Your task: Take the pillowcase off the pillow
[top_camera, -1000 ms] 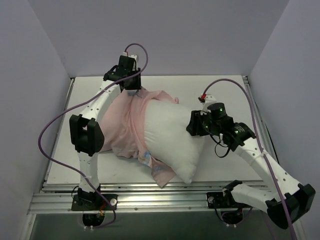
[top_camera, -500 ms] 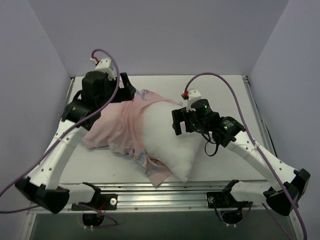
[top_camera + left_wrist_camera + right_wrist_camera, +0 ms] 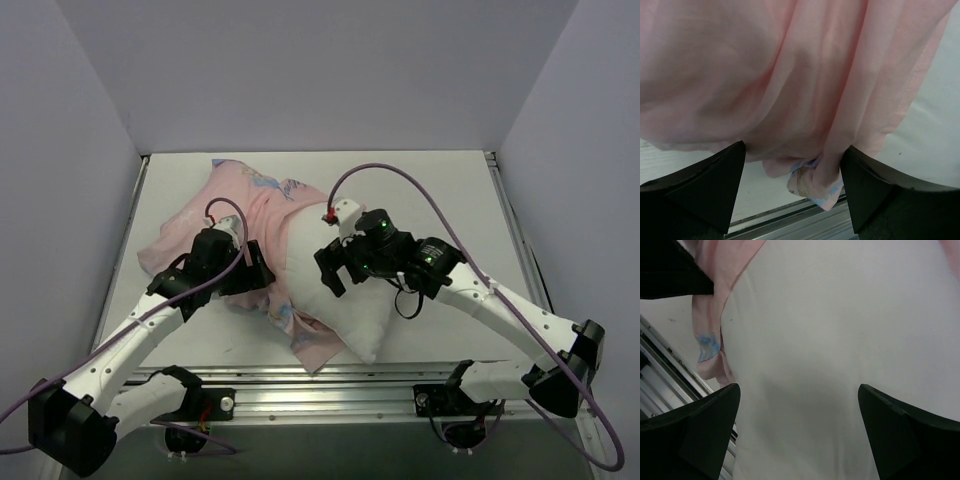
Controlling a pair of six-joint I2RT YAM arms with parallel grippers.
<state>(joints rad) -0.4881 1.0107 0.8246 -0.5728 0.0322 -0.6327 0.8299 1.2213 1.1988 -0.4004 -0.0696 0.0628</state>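
Two arms reach over the work, and both stand with jaws spread wide and nothing clamped.

Item 1, left gripper: its wrist view shows the jaws well apart at the lower corners. Gathered pink folds of the pillowcase hang between and ahead of them. A small bunch with blue print sits low in the gap. Contact between the jaws and the cloth cannot be confirmed. From above, this gripper sits at the near edge of the pink fabric, just beside the bare white face of the pillow.

Item 2, right gripper: the jaws are fully apart, with plain white pillow surface filling the space between them. Whether they press on it cannot be told. From above, it sits over the middle of the pillow.

Item 3, location: the pillow lies on the white table, running from centre toward the near rail. Its near right part is uncovered. The pillowcase covers the far left part and spreads in loose folds to the left. A narrow strip of it shows under the pillow's near edge, and printed blue patches are visible at the far side.
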